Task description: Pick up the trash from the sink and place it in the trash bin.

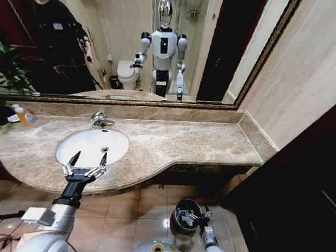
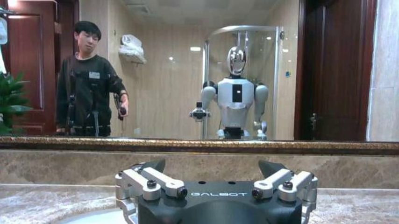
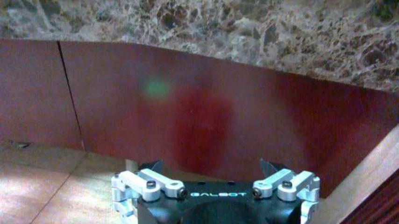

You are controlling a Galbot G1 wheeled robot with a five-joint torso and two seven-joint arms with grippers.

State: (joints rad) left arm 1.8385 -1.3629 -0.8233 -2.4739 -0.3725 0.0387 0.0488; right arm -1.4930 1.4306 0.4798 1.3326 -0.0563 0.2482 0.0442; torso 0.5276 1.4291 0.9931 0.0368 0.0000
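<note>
- Left gripper [image 1: 89, 159]: black body, silver metal linkages with dark screws, black pointed fingers [image 1: 75, 156].
- White "GALBOT" lettering on the gripper's black housing.
- Right gripper [image 1: 199, 217]: same black-and-silver build.
- Grey-white arm segments.

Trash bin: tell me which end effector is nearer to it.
Right. The right end effector hangs low by the trash bin on the floor; the left end effector is up over the sink.

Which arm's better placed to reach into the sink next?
Left, probably. The left gripper hangs open over the sink; the right gripper is down at the bin by the floor.
</note>
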